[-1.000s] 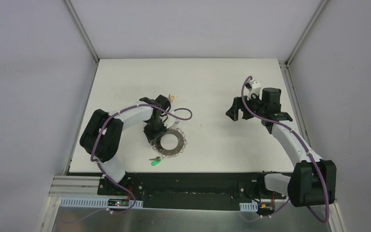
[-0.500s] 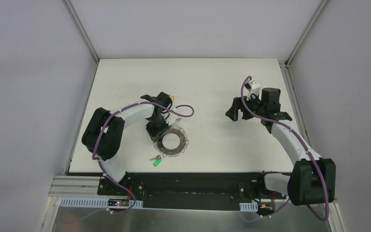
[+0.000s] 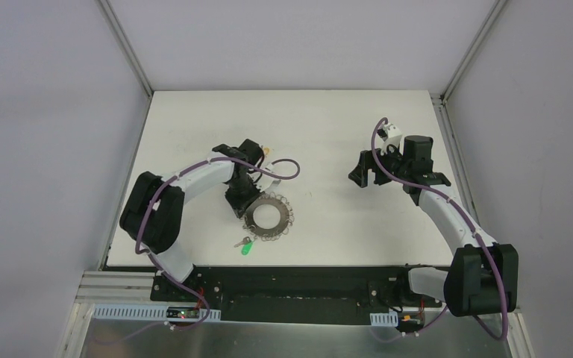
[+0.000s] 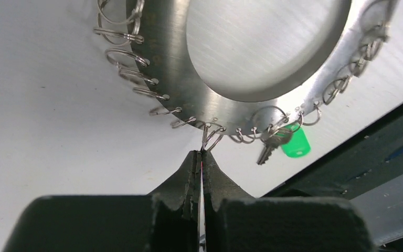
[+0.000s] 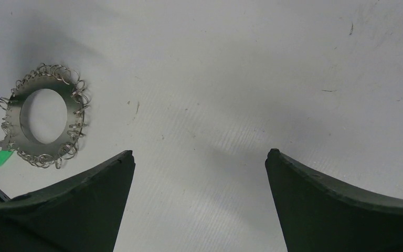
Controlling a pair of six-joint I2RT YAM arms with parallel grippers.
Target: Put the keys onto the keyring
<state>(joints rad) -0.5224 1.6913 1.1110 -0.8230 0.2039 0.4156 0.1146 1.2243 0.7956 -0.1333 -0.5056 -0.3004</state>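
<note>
The keyring [image 3: 277, 229], a flat dark-grey ring fringed with wire loops, lies left of centre. My left gripper [image 3: 240, 209] is at its left rim. In the left wrist view the gripper [image 4: 200, 153] is shut on one wire loop of the keyring [image 4: 170, 79]. The green key [image 3: 246, 249] lies at the ring's near edge. In the left wrist view the green key [image 4: 295, 145] has its dark shaft caught among the loops. The yellow key is mostly hidden behind my left wrist. My right gripper [image 3: 364, 177] is open and empty, far right of the ring. The right wrist view [image 5: 199, 155] shows only table between its fingers.
The table's near edge and a black rail [image 3: 298, 280] run just below the green key. The right wrist view shows the keyring [image 5: 11, 118] and the green key [image 5: 1, 157] at far left. Grey walls enclose the table on three sides.
My left gripper has moved slightly right and away from the near edge, dragging the keyring by a loop. The green key has followed the ring. The right arm has not moved.
</note>
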